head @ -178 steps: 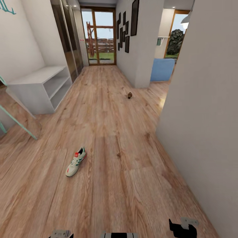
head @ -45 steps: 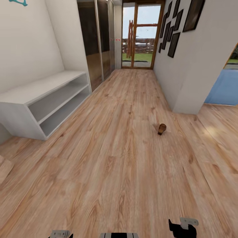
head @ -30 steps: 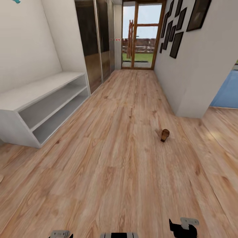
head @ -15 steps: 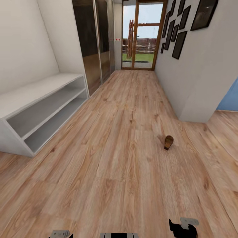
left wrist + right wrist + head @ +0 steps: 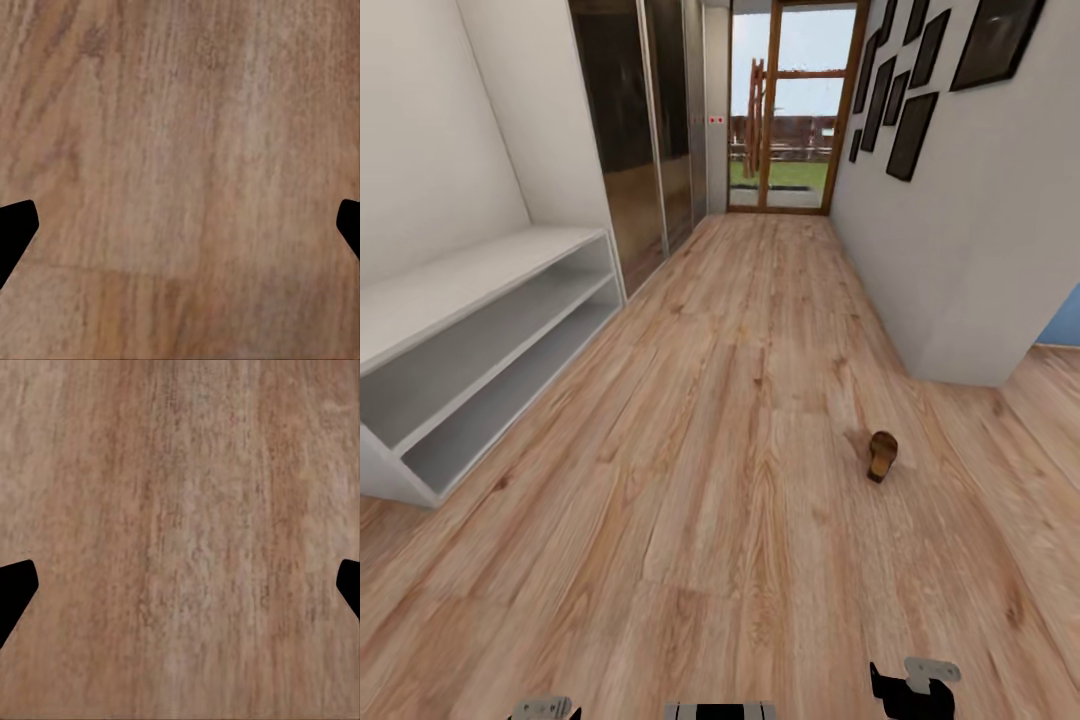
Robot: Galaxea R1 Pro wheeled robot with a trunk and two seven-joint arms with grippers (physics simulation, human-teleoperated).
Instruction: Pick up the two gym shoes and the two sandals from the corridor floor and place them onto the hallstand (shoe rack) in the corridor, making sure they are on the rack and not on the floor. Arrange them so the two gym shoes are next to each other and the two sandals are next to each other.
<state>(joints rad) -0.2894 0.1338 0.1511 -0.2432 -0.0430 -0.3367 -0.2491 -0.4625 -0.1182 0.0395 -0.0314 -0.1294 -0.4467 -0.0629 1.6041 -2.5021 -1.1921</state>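
You are looking down a corridor with one sandal (image 5: pixel 882 455) lying on the floor (image 5: pixel 720 480), at about 1 o'clock from your base and near the corner of the right-hand wall (image 5: pixel 970 250). It rests on the planks alone, well apart from everything else; its tan footbed faces up, though it is too small for you to read which way the toe points.

The rack (image 5: pixel 470 340) stands against the left wall at about 10 o'clock, a pale grey unit with a flat top and two open tiers. It is well apart from the sandal, across the width of the corridor.

At 12 o'clock, the far end of the corridor closes in a wood-framed glass door (image 5: pixel 792 105), with dark mirrored wardrobe panels (image 5: pixel 630 130) along the left and black picture frames (image 5: pixel 920 85) on the right wall.

Your left gripper (image 5: pixel 180 229) hangs over bare planks, its jaws spread wide with only the two dark fingertips (image 5: pixel 15 229) at the edges of the left wrist view, and nothing between them. Your right gripper (image 5: pixel 180 589) is the same: jaws wide apart over bare floor, holding nothing. In the head view the right gripper's dark body sits at the bottom edge, about 5 o'clock.
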